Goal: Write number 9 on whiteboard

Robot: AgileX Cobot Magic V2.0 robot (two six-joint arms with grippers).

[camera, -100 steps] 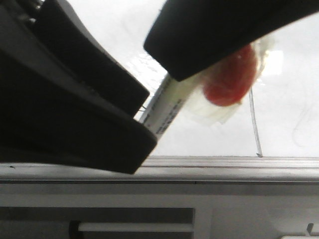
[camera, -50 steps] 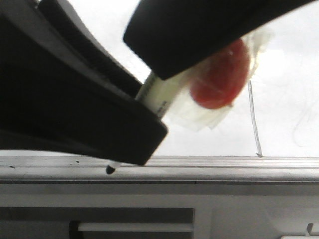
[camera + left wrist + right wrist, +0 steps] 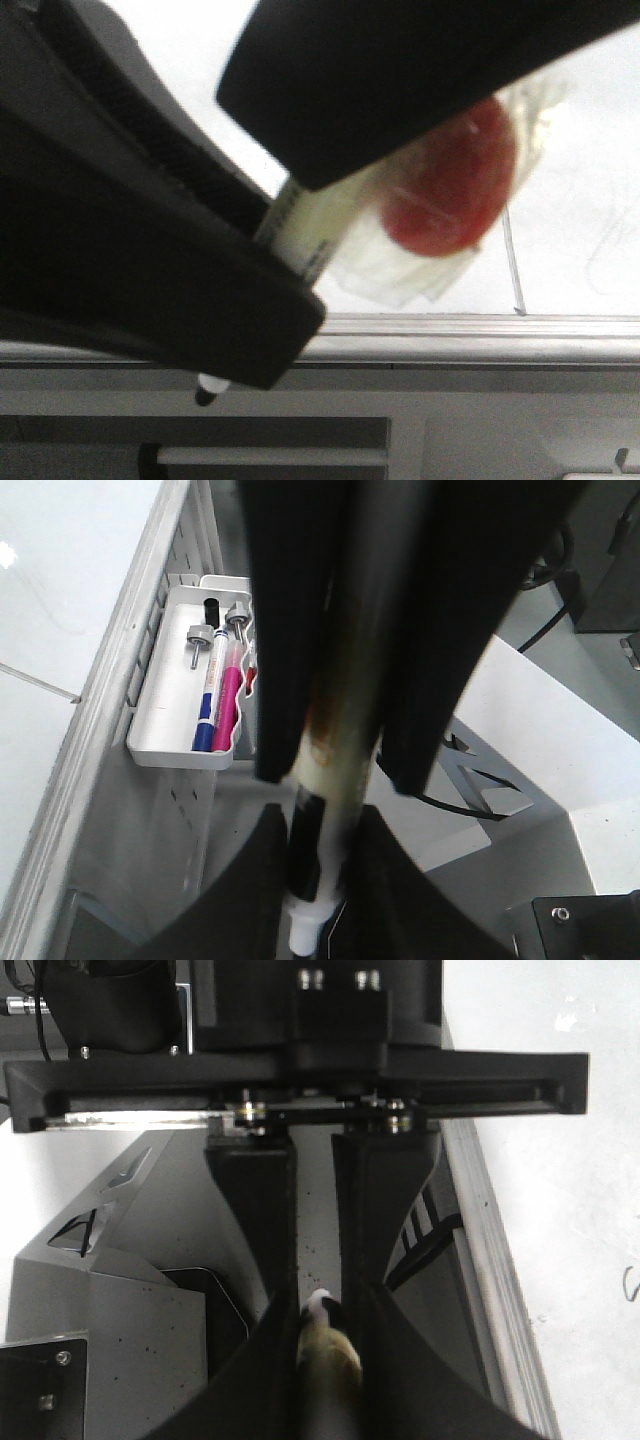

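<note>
A white-barrelled marker [image 3: 305, 235] with a red taped blob [image 3: 450, 185] runs between my two grippers, which face each other close to the front camera. My left gripper [image 3: 320, 825] is shut on the marker [image 3: 325, 780], and the marker's tip [image 3: 207, 395] pokes out beneath that gripper [image 3: 290, 290]. My right gripper [image 3: 322, 1325] is shut on the marker's other part [image 3: 325, 1345]; in the front view that gripper [image 3: 290, 140] is the upper black shape. Behind lies the whiteboard [image 3: 570, 130]. Only the thin tail of the number 9 [image 3: 513, 265] shows; its loop is hidden behind the blob.
The board's grey metal edge strip [image 3: 480, 335] runs below the marker. A white tray [image 3: 165, 695] holding several pens hangs beside the board's edge. A tiny black squiggle [image 3: 628, 1282] marks the whiteboard [image 3: 560, 1160] in the right wrist view.
The marker has slid down and left, so its tip has come out under the left gripper and dropped below the edge strip. The right gripper has moved left and looms larger.
</note>
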